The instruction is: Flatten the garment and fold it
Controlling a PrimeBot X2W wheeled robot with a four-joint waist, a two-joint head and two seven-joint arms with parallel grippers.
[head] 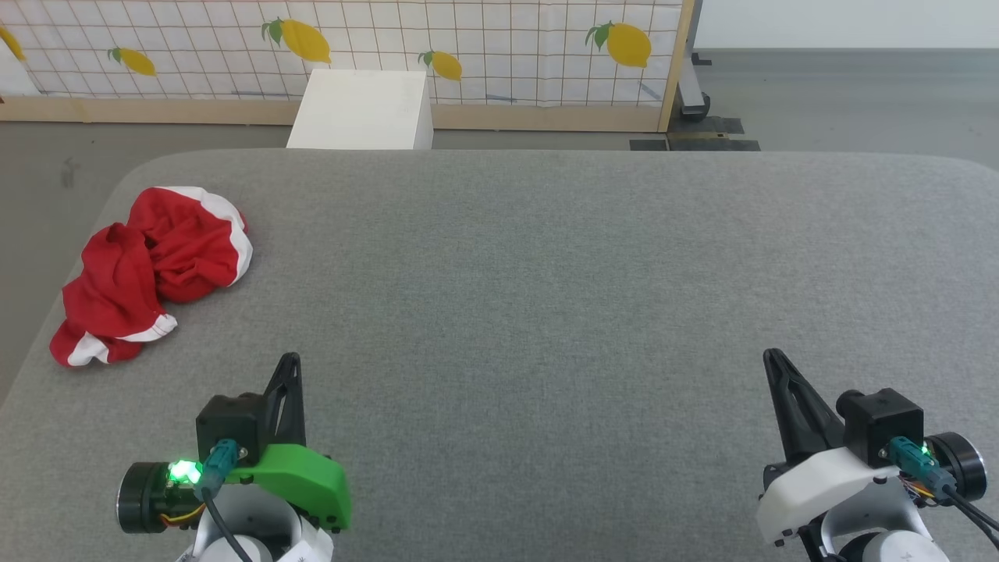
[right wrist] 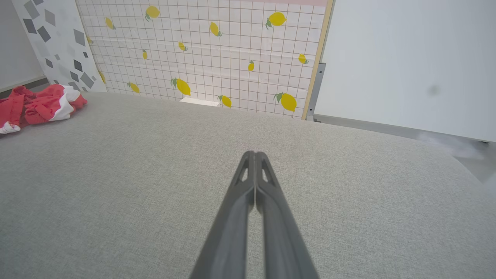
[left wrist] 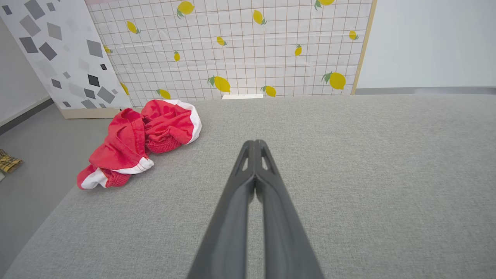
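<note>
**We are keeping both pincers closed and empty while the garment is lying crumpled at the surface's left edge.**

The bright red soft fabric garment [head: 152,269], with broad white stripes, is sitting bunched in a heap on the grey cloth-covered surface [head: 546,273]. It is lying along the left edge, nearer the far left corner, well apart from both grippers. Our left gripper [head: 290,361] is pointing toward the far edge from near the near left corner, its two long dark fingers pressing together on nothing. Our right gripper [head: 773,355] is doing likewise near the near right corner. Beyond the far edge a white rectangular box [head: 363,109] is standing on the floor; we cannot tell whether it is holding anything.
</note>
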